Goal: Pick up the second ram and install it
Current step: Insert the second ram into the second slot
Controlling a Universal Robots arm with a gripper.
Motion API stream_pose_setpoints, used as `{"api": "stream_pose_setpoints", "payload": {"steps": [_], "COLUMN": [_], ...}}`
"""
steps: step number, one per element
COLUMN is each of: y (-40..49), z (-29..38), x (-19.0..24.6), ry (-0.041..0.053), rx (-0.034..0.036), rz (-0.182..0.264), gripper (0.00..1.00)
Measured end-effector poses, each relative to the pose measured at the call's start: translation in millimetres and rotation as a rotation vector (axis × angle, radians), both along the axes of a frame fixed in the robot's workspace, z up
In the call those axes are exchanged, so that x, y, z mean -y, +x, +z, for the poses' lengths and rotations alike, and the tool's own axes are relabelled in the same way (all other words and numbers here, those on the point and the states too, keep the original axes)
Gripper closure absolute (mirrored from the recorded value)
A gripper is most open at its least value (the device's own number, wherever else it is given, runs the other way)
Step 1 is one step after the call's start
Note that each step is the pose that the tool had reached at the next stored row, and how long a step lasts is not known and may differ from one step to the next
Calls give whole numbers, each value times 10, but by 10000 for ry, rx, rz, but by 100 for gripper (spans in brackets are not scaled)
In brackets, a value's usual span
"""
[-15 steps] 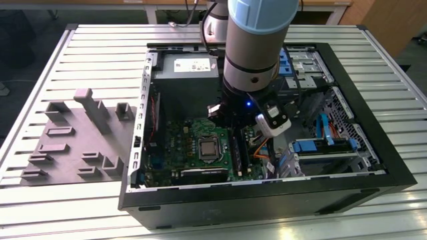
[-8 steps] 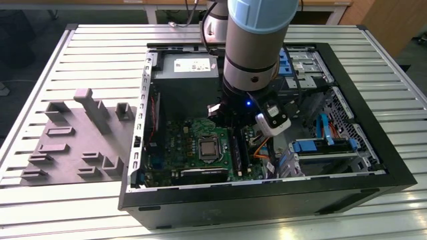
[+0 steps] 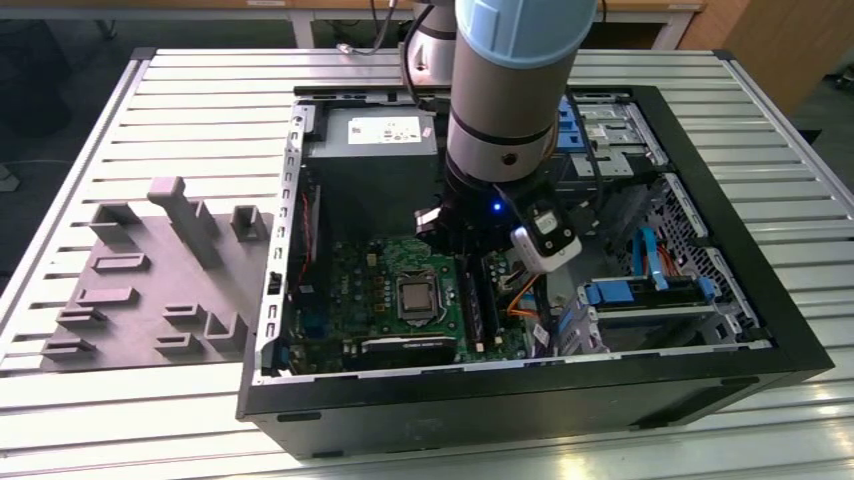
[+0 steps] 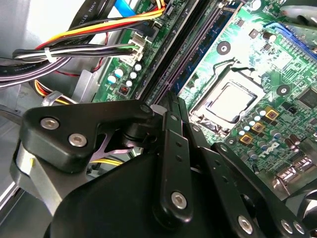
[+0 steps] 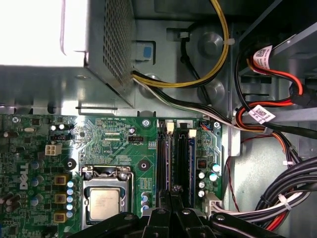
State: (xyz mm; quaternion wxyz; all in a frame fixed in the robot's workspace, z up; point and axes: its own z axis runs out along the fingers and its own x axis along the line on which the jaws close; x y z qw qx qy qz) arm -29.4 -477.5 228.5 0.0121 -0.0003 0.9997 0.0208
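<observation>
A: Where is the arm standing right now?

B: The grey and silver robot arm [image 3: 514,90] is reaching straight down into the open black computer case [image 3: 747,300], which is lying on the ribbed metal table [image 3: 200,90]. Its black gripper [image 3: 461,235] is hanging just above the green motherboard [image 3: 380,290], over the long black memory slots [image 3: 477,300] beside the square silver processor [image 3: 418,297].

A: And the jaws?

B: In the second wrist view the black gripper [image 4: 172,101] is showing its fingers [image 4: 174,148] drawn together, nearly flat against each other, pointing down at the slots [image 4: 190,54]. I cannot tell whether anything thin is sitting between them.

A: So where is the second ram?

B: In the first wrist view, dark strips are sitting upright in the parallel slots [image 5: 176,158] of the green board [image 5: 114,134], right in front of the gripper [image 5: 174,191]. The long thin dark grey-black ram strip [image 5: 182,161] is appearing seated in a slot there, touching the board, though I cannot tell which strip is the second one.

A: Anything else around?

B: A light grey plastic holder with uprights [image 3: 160,270] is resting on the table at the exterior view's left, well apart from the case. Yellow, red and black cables [image 5: 267,124] are running beside the board.
</observation>
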Motion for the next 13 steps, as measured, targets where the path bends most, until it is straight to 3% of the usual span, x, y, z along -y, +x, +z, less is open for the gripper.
{"api": "stream_pose_setpoints", "payload": {"steps": [13], "y": [0], "z": [-14], "x": [1], "ry": [0], "rx": [-1], "rz": [0], "gripper": [88]}}
